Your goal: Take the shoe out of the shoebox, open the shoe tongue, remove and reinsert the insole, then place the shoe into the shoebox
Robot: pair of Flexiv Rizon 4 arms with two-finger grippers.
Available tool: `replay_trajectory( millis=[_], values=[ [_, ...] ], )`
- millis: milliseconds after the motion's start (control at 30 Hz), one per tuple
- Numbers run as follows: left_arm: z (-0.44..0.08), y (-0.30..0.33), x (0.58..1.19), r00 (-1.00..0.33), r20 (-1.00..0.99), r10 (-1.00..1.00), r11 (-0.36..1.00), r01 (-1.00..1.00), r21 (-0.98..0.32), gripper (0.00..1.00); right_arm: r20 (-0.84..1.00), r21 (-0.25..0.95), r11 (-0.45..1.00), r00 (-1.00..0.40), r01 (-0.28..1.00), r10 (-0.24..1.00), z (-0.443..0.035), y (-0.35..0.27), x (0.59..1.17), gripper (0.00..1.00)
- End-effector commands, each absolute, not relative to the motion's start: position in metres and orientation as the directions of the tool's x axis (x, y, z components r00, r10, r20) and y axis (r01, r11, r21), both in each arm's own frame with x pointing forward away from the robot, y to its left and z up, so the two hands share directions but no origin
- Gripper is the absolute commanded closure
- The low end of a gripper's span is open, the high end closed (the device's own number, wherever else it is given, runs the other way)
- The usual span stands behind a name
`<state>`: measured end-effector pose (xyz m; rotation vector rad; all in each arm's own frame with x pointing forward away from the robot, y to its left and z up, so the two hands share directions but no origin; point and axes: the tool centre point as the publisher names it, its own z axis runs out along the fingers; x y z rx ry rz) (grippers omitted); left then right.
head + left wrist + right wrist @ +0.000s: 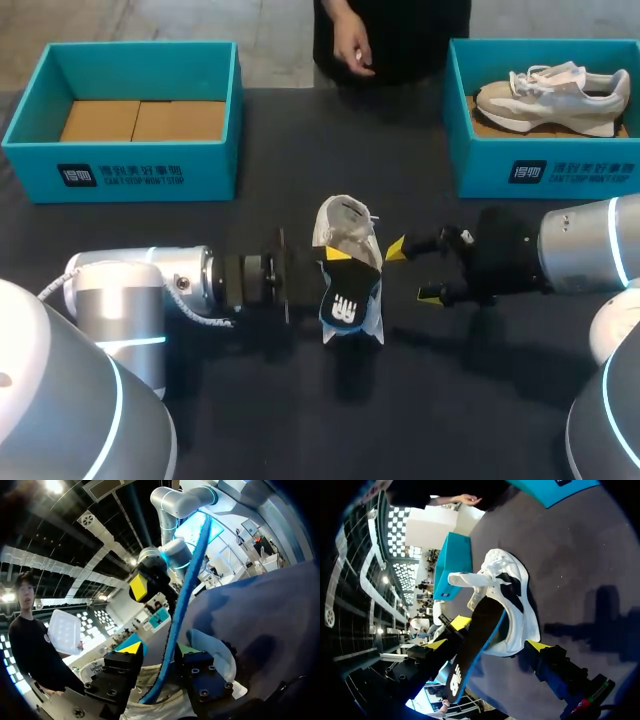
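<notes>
White shoe [345, 232] on the desk [250, 420] between both arms, insole [350, 305] standing partly out of it. The right hand [412, 270] is spread just beside the shoe. The left hand [159, 649] is at the insole, fingers partly open. Risk: a loosely held insole buckles or tips the shoe on reinsertion.

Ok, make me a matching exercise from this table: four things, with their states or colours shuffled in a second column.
Things:
1 left shoebox
2 right shoebox
3 insole
4 right gripper

States:
A open
B black with a blue edge
C holds a pale shoe
D brown cardboard floor showing

Pairs: 1-D, 2-C, 3-B, 4-A
</notes>
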<state>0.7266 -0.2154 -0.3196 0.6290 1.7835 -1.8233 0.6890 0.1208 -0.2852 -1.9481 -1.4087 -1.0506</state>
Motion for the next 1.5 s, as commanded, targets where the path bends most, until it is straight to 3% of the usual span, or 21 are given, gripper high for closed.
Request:
replay_trajectory(
  millis=[33, 200, 300, 367, 433, 467, 1500],
  values=[
    [-0.311, -0.211, 0.72, -0.756, -0.652, -0.047, -0.006, 0.653, -0.757, 0.57, 0.816, 0.035, -0.334, 0.166, 0.942, 0.553, -0.284, 0.124, 0.688, 0.0],
    [-0.305, -0.208, 0.716, -0.751, -0.658, -0.05, -0.009, 0.659, -0.752, 0.6, 0.816, 0.035, -0.334, 0.166, 0.942, 0.553, -0.284, 0.124, 0.688, 0.0],
    [-0.303, -0.205, 0.713, -0.75, -0.66, -0.048, -0.008, 0.661, -0.75, 0.66, 0.816, 0.035, -0.334, 0.166, 0.942, 0.553, -0.284, 0.124, 0.688, 0.0],
    [-0.305, -0.202, 0.713, -0.752, -0.657, -0.043, -0.003, 0.658, -0.753, 0.76, 0.816, 0.035, -0.334, 0.166, 0.942, 0.553, -0.284, 0.124, 0.688, 0.0],
    [-0.306, -0.201, 0.713, -0.753, -0.657, -0.04, 0.003, 0.657, -0.754, 0.77, 0.816, 0.035, -0.334, 0.166, 0.942, 0.553, -0.284, 0.124, 0.688, 0.0],
    [-0.31, -0.2, 0.713, -0.754, -0.656, -0.032, 0.01, 0.656, -0.755, 1.0, 0.816, 0.035, -0.334, 0.166, 0.942, 0.553, -0.284, 0.124, 0.688, 0.0],
    [-0.332, -0.205, 0.743, -0.763, -0.646, -0.031, 0.083, 0.642, -0.762, 1.0, 0.816, 0.035, -0.334, 0.166, 0.942, 0.553, -0.284, 0.124, 0.688, 0.0]
  ],
)
